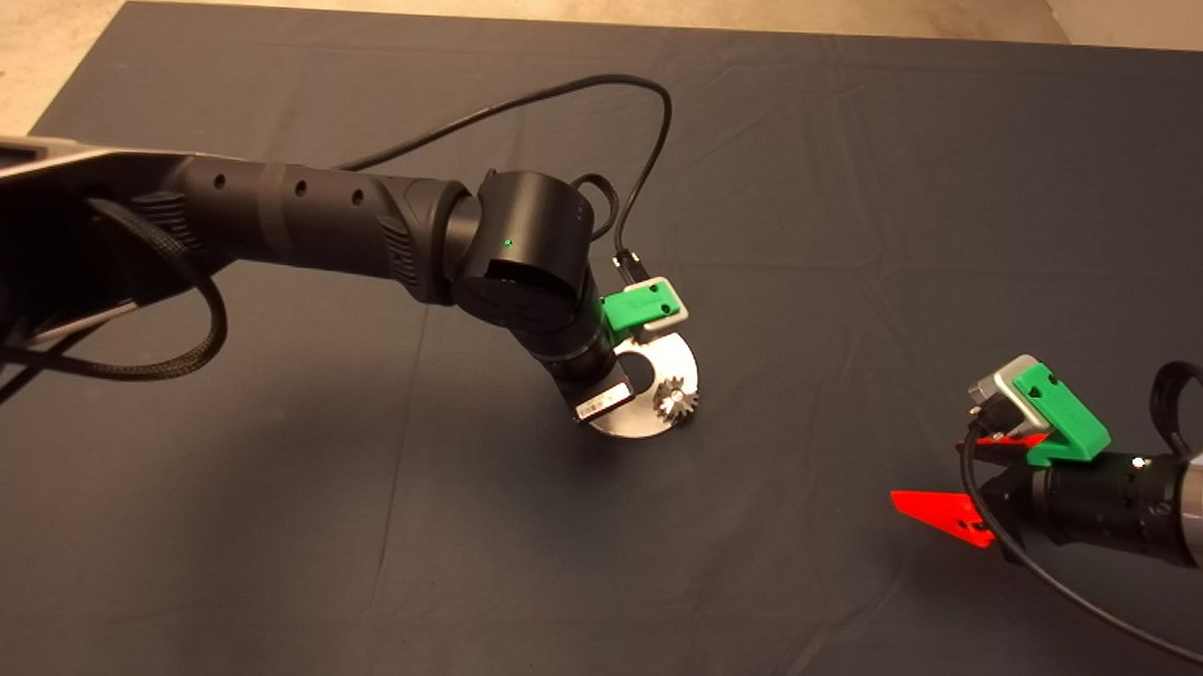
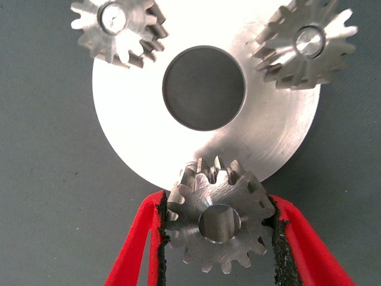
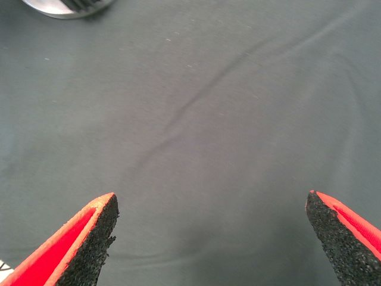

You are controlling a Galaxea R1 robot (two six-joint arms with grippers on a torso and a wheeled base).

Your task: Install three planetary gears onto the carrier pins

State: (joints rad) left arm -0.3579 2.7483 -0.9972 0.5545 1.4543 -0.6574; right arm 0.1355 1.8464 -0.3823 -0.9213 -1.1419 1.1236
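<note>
Third gear pinched by left gripper over plate

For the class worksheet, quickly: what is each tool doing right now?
Left tool: closed on a planetary gear at the edge of the carrier plate.
Right tool: open, empty, over bare mat.

The left gripper, its pads pressed on a planetary gear, hangs right over the round carrier plate, its arm blocking the approach from the mat's left side in the head view. Two more gears sit on pins along the plate's far rim, crowding that edge and leaving bare only the central hole and the metal between. The right gripper waits well apart with fingers spread wide, and open mat lies between it and the plate.
</note>
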